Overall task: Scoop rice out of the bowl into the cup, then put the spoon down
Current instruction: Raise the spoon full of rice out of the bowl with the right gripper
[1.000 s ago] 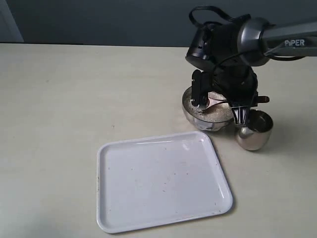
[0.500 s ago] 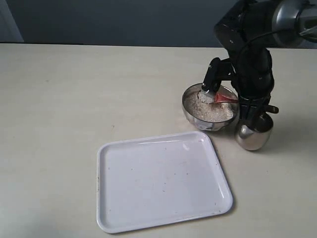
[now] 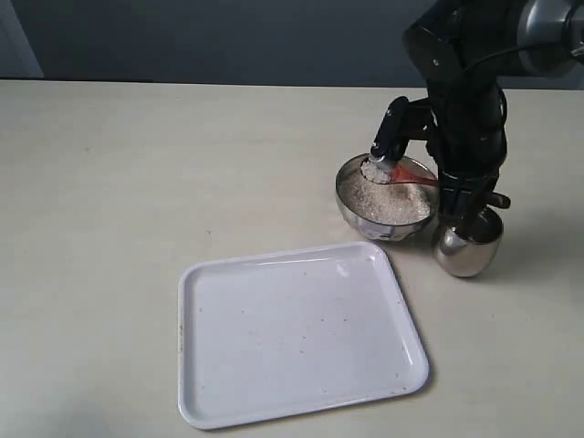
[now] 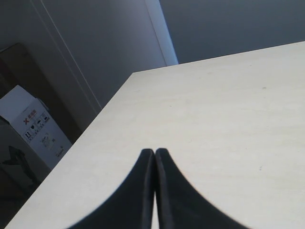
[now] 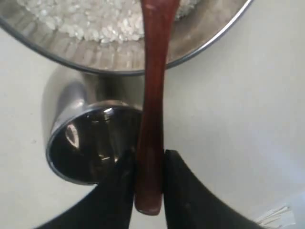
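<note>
The steel bowl holds white rice at the right of the table. Just right of it stands the smaller steel cup, dark inside. My right gripper is shut on the end of the reddish-brown spoon, whose head carries a heap of rice just above the bowl's far-left rim. In the right wrist view the spoon runs from my right gripper over the cup to the bowl and rice. My left gripper is shut and empty over bare table.
A white rectangular tray lies empty in front of the bowl, toward the table's near side. The left wrist view shows the table's edge and a cardboard box beyond it.
The right arm has shifted slightly to the right. The spoon has come up out of the rice with a heap on its head, rising slightly over the last half second.
</note>
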{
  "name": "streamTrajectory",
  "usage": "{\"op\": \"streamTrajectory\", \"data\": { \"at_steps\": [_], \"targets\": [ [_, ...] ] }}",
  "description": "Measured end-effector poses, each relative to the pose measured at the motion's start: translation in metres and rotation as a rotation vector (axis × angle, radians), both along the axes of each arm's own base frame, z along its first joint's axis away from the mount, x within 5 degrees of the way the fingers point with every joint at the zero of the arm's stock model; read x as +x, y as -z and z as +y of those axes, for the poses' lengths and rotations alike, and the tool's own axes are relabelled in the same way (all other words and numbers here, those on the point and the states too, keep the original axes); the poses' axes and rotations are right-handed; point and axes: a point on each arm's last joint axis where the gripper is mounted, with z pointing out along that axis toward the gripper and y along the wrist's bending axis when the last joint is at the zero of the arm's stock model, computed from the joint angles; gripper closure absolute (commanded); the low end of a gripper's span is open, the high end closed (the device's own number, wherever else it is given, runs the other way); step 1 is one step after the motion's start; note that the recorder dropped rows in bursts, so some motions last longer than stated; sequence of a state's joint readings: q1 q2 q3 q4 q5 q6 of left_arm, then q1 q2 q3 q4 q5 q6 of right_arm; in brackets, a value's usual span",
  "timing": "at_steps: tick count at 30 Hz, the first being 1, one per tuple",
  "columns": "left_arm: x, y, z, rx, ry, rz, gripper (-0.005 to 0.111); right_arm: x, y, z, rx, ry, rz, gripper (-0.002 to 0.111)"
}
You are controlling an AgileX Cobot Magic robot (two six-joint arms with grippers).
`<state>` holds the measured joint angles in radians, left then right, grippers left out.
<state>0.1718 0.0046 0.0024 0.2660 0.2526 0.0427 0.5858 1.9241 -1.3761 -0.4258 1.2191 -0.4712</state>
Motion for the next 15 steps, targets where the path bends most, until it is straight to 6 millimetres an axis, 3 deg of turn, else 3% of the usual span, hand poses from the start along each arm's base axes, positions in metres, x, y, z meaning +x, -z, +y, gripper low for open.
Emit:
{"op": "streamTrajectory", "data": {
  "at_steps": [8, 15],
  "targets": [
    [0.0, 0.0, 0.0, 0.0, 0.0, 0.0, 0.106, 0.001, -0.018, -0.017, 0.081, 0.069, -0.008, 0.109],
    [0.0, 0.0, 0.0, 0.0, 0.0, 0.0, 0.106, 0.004, -0.017, -0.024, 0.127, 0.126, 0.017, 0.109]
  ]
}}
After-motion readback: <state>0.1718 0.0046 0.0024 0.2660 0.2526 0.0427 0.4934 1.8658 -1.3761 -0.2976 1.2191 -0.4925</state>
